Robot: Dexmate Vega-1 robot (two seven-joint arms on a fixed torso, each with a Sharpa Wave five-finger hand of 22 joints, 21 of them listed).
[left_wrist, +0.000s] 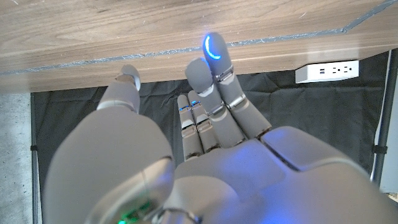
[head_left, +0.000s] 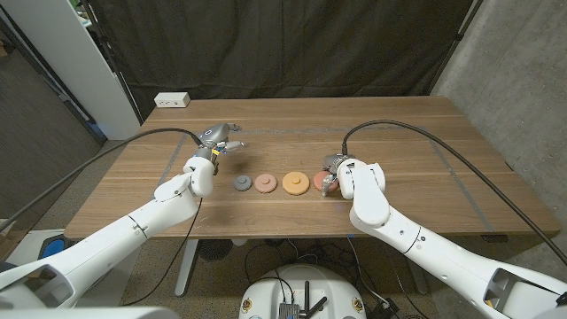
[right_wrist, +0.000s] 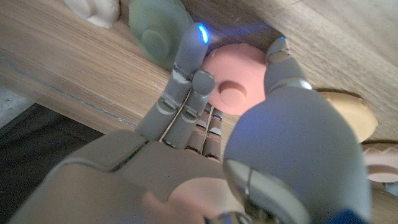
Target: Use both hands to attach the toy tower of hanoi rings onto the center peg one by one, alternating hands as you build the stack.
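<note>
Several rings lie in a row at mid-table: a small grey ring [head_left: 241, 184], a pale pink ring [head_left: 266, 182], an orange ring [head_left: 296, 182] and a salmon ring [head_left: 320, 182]. My right hand [head_left: 337, 174] is down over the salmon ring [right_wrist: 239, 78], a fingertip [right_wrist: 200, 34] on one side and the thumb [right_wrist: 281, 53] on the other; the ring still lies on the wood. Beyond it are a green ring [right_wrist: 158, 28] and a white piece [right_wrist: 93, 9]. My left hand [head_left: 220, 140] hovers behind the grey ring with its fingers [left_wrist: 214, 68] spread, holding nothing.
A white power strip [head_left: 172, 100] lies at the table's far left edge, also in the left wrist view as a power strip [left_wrist: 326, 71]. A black curtain hangs behind the table [head_left: 416, 133]. Cables run from both arms across the wood.
</note>
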